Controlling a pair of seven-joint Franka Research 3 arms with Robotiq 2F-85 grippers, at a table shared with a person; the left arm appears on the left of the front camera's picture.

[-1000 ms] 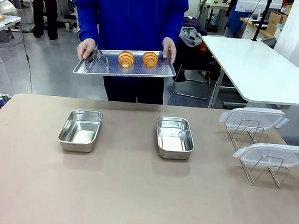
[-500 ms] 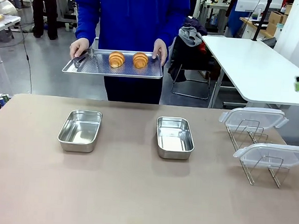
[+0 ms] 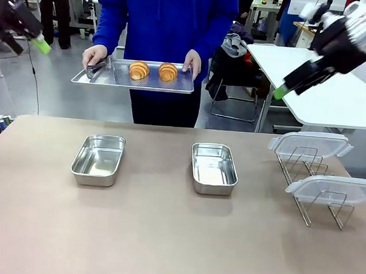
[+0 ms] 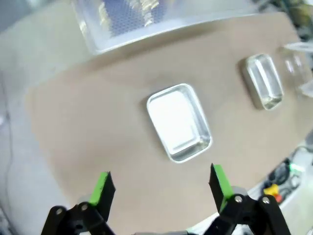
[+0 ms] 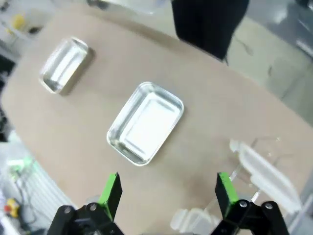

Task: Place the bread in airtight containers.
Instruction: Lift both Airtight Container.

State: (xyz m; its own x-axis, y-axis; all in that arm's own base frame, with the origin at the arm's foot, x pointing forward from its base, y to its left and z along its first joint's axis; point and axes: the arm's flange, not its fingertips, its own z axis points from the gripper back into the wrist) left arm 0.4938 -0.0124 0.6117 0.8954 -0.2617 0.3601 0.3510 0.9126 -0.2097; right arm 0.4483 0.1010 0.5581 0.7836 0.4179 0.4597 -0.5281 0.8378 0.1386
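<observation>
A person in a blue top holds a perforated steel tray (image 3: 115,76) beyond the table's far edge. On it lie the bread, two golden croissants (image 3: 138,70) (image 3: 167,72). Two lidless steel containers (image 3: 98,160) (image 3: 213,168) stand empty on the table. High at the upper left hangs my left gripper (image 3: 42,44); its wrist view shows it open (image 4: 161,186) above one container (image 4: 178,122). At the upper right my right gripper (image 3: 280,91) is raised too, open (image 5: 168,188) over the other container (image 5: 145,122).
Black tongs (image 3: 95,68) lie at the tray's left end under the person's hand. Two clear lids (image 3: 308,145) (image 3: 333,189) rest on wire racks at the table's right edge. A white table (image 3: 317,83) stands behind on the right. The brown tabletop (image 3: 164,235) is bare in front.
Both arms have swung into the front view, high at either side. The person has shifted the tray with the croissants to the left. The containers and lids have not moved.
</observation>
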